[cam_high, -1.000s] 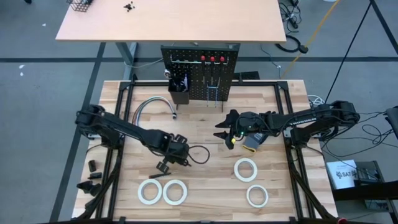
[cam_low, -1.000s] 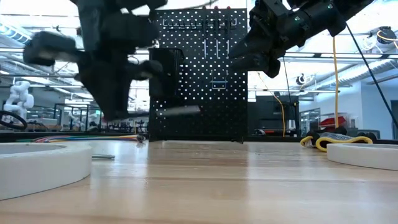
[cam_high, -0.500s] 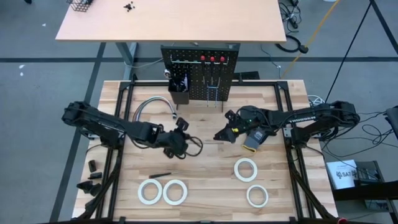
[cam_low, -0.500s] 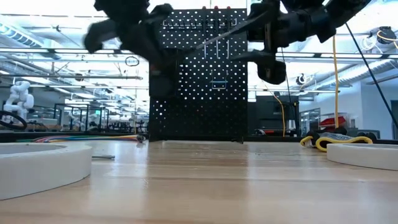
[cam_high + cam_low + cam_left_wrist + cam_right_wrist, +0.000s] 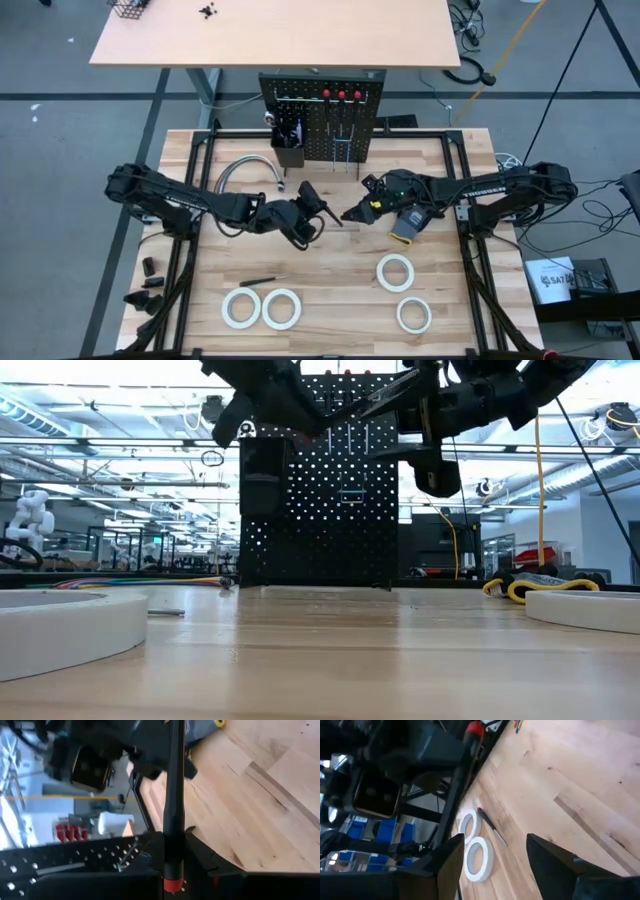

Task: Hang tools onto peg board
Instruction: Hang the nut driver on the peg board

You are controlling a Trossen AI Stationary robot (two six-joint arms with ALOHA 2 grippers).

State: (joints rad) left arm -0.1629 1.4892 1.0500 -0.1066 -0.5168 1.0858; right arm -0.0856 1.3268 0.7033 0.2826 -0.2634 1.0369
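High view shows your left gripper (image 5: 312,203) clamping a black-handled screwdriver (image 5: 318,200) before the peg board (image 5: 322,120); right gripper (image 5: 352,212) half open.

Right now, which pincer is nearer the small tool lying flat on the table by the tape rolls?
Left. The left pincer hangs just beyond the small tool, holding a black-handled screwdriver. The right pincer sits farther to its right.

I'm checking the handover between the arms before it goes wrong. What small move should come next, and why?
Probably the right gripper should ease toward the free end of the black-handled screwdriver and close on it. The left gripper is shut on the tool and holds it in the air mid-table, pointing at the right gripper, whose jaws stand open just short of it. The peg board stands beyond both.
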